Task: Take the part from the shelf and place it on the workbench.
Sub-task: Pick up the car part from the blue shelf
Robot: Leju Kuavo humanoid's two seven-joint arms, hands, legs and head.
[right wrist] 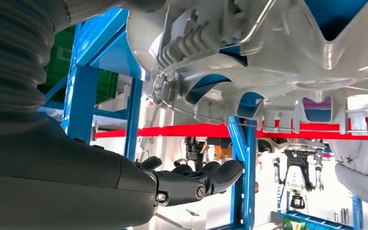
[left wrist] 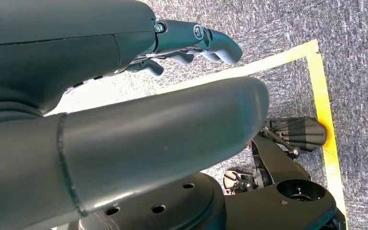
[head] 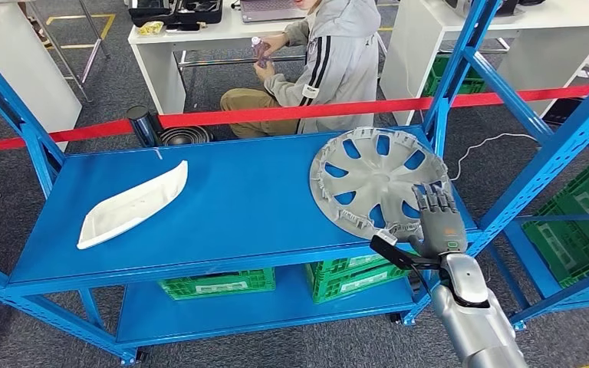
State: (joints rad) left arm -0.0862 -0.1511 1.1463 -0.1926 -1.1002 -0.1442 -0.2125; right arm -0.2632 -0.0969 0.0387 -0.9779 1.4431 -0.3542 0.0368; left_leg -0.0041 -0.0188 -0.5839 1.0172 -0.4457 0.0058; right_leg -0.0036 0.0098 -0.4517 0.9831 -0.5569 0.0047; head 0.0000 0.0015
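A silver wheel cover (head: 376, 180) lies flat on the right end of the blue shelf's top deck (head: 238, 207). My right hand (head: 439, 222) is at its near rim, fingers stretched out flat over the cover and the thumb sticking out to the side. In the right wrist view the fingers (right wrist: 196, 179) stand a little apart from the wheel cover (right wrist: 278, 52), with a gap between them. A long white moulded part (head: 134, 203) lies at the deck's left end. My left hand (left wrist: 124, 96) hangs over the carpet, fingers loosely apart and holding nothing.
Blue uprights (head: 460, 61) and diagonal braces (head: 552, 153) frame the shelf's right end close to my right arm. Green crates (head: 353, 276) sit on the lower deck. Behind a red barrier tape (head: 276, 115) a person (head: 337, 61) sits at a white table (head: 199, 34).
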